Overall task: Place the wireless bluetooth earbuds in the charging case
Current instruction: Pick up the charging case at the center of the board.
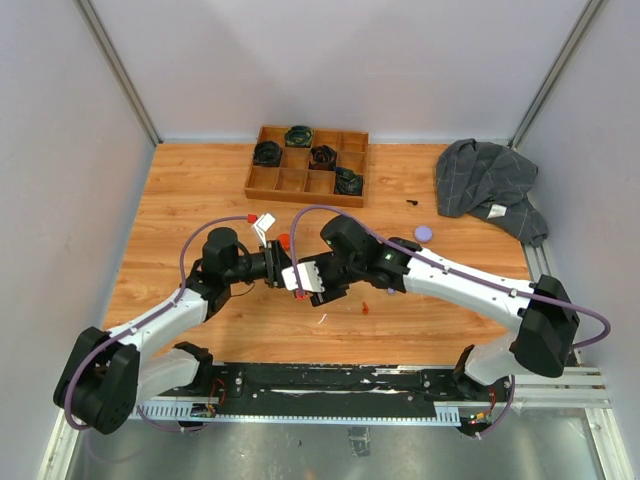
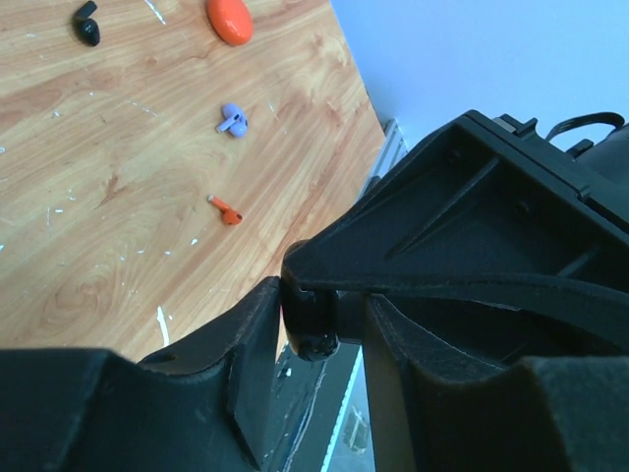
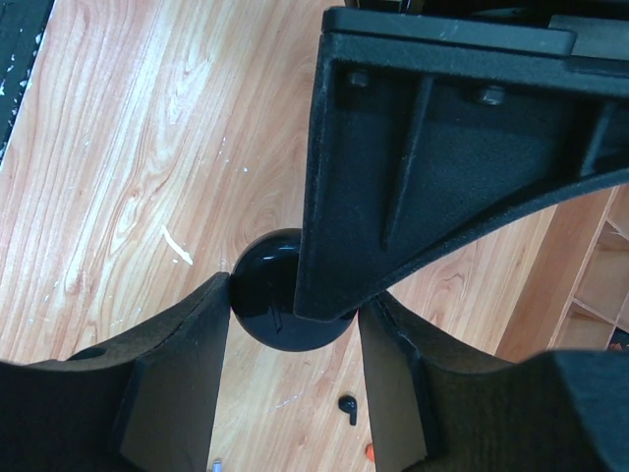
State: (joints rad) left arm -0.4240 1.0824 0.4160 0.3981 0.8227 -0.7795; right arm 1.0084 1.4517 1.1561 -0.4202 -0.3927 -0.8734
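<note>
The right gripper [image 3: 295, 329] is clamped on a black round case [image 3: 263, 295], with one finger on each side of it, above the surface [image 3: 108, 147]. The left gripper [image 2: 314, 339] meets it head-on. Its fingers [image 2: 246, 344] stand a little apart around the edge of this case. It seems that one finger touches the edge, while a narrow slit remains at the other. Below both grippers, the earbuds lie on the bare wood: an orange-red earbud [image 2: 227, 210], a lavender earbud [image 2: 232, 120] and a black earbud [image 2: 86, 24], each apart from the others. Near the black one lies an orange case [image 2: 230, 20]. Farther beyond the grippers stands a wooden tray [image 1: 300, 183] with dark cases in some compartments.
</note>
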